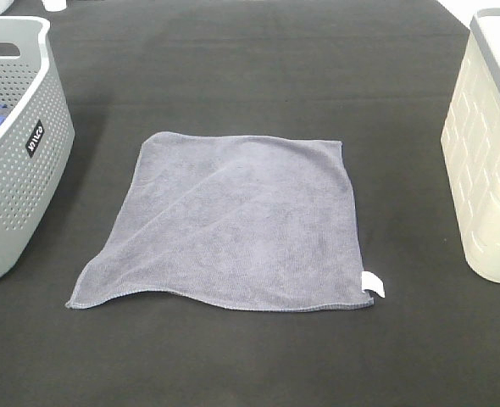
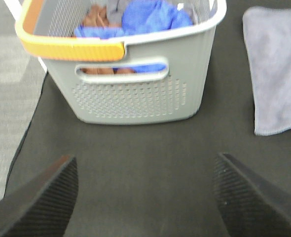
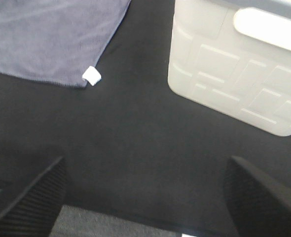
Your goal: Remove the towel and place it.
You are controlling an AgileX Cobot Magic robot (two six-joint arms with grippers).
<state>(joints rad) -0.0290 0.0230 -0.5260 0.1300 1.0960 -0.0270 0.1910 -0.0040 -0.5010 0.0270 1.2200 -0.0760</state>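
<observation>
A: What is the biggest thing here?
B: The black table cover; everything rests on it. Take the towel as the landmark: it lies spread nearly flat in the middle of the cover, one crease running across it on the slant.
A: And around the towel?
B: To its left stands the grey perforated basket, apart from the towel. The left wrist view shows a blue cloth and something brown bundled inside. To the towel's right stands the cream basket, also apart from it.
A: The claws?
B: The left gripper hangs over bare cover in front of the grey basket, jaws spread wide, nothing between them. The right gripper is over bare cover near the towel's tagged corner, jaws likewise wide apart and holding nothing.
A: Smallest thing?
B: The white tag, at the towel's near right corner.
</observation>
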